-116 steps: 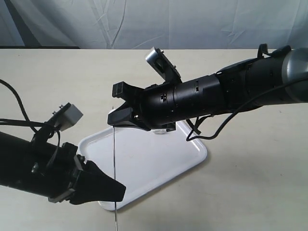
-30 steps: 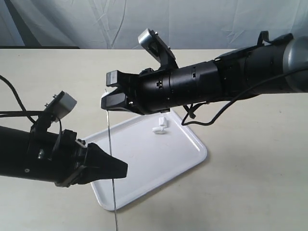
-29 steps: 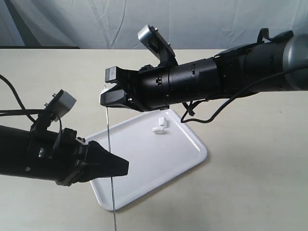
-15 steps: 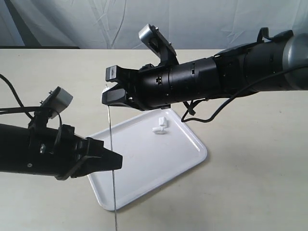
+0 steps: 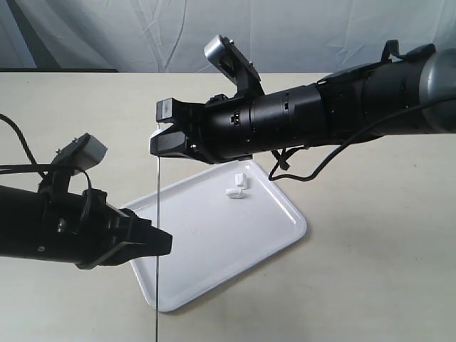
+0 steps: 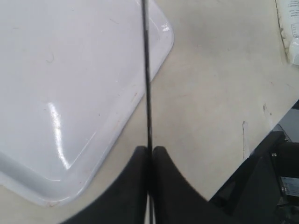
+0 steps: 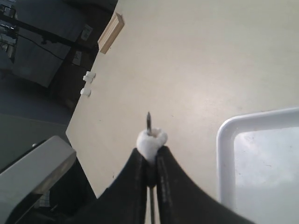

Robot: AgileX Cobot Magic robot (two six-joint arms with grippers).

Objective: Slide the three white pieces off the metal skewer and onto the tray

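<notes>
left gripper (image 6: pixel 149 154) jaws clamped on skewer (image 6: pixel 146 70) | right gripper (image 7: pixel 150 151) jaws pinched on skewer near its tip, white piece (image 7: pixel 151 140) at their fingertips | two white pieces (image 5: pixel 241 181) lie on tray (image 5: pixel 214 239)

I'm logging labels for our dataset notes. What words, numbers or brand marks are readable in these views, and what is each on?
No text can be read.
Printed lines on the white strip at the left wrist view's edge: too blurred.
Pale label on dark hardware, same view: too small.
Tags in the dark background, right wrist view: unreadable.
Tray, metal skewer, white piece: no markings.
</notes>
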